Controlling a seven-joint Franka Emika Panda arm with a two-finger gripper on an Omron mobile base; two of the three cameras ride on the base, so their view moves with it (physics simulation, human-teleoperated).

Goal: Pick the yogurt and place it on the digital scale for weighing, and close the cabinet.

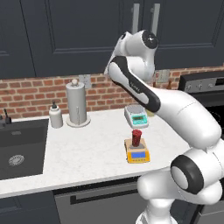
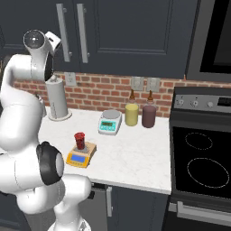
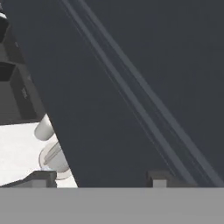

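The dark red yogurt [image 1: 137, 137] [image 2: 80, 140] stands upright on the grey plate of the orange-yellow digital scale [image 1: 138, 154] [image 2: 79, 157], near the counter's front edge. My arm is raised high, with the hand up against the dark navy cabinet [image 1: 87, 30] [image 2: 126, 36] just left of its silver bar handles. In the hand view my gripper [image 3: 101, 178] faces the cabinet's panelled door [image 3: 131, 87] at very close range. Its two fingertips stand apart with nothing held between them. Both doors look flush in the base views.
A white scale [image 1: 136, 115] [image 2: 110, 122] sits behind the orange one. A paper towel holder [image 1: 76, 103] [image 2: 57, 99] and soap dispenser [image 1: 55, 116] stand by the brick wall, the sink [image 1: 17, 148] to the left. A yellow jar [image 2: 131, 113], purple jar [image 2: 149, 115] and stove [image 2: 203, 158] lie right.
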